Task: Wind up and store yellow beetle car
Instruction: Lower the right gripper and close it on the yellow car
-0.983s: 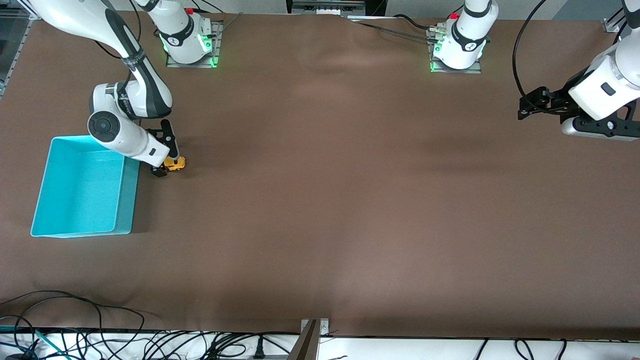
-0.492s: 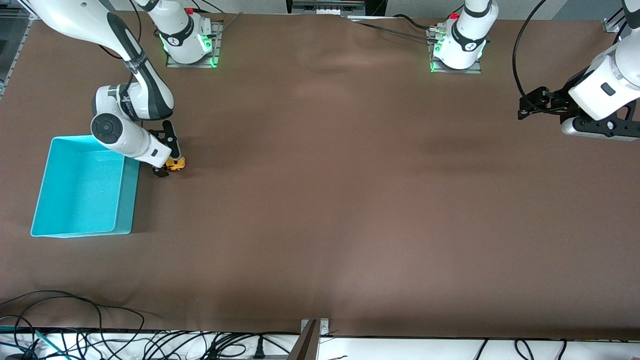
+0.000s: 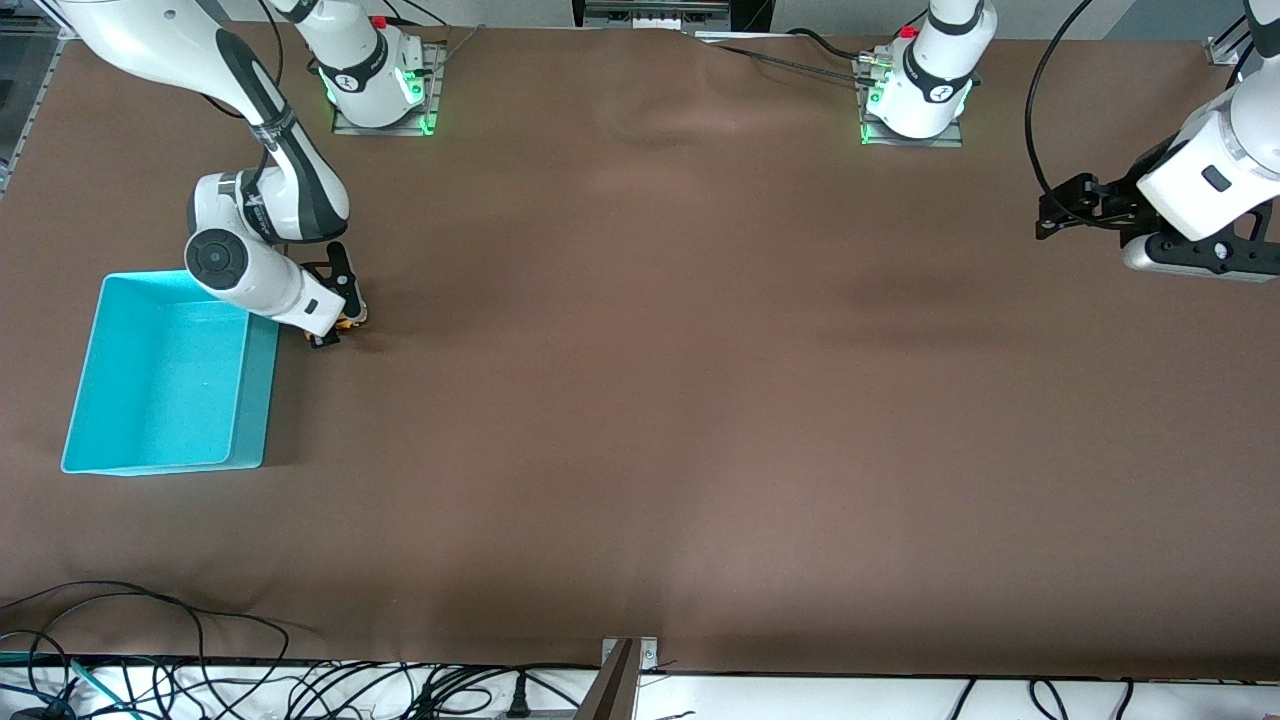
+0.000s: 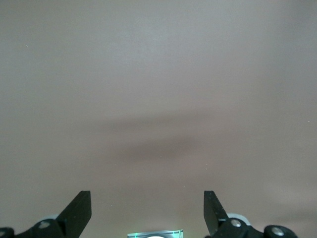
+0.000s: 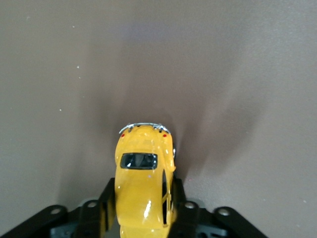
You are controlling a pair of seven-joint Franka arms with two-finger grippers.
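Yellow beetle car [image 5: 143,186]: glossy yellow-orange shell, rounded beetle body, dark window, chrome bumper; gripped at both flanks between the black fingers [image 5: 105,204] of the right hand [image 3: 333,318]; low at the brown bench [image 3: 640,400], just beside the bin's upper corner, toward the right arm's end

Turquoise bin [image 3: 250,400]: rectangular, smooth plastic, open-topped, near the bench edge at the right arm's end

Bench: matte brown covering, faintly rippled near the edge where the bases stand

Left hand [image 4: 147,210]: black pointed fingers spread wide, gripping nothing, held above bare covering at the left arm's end; this arm waits
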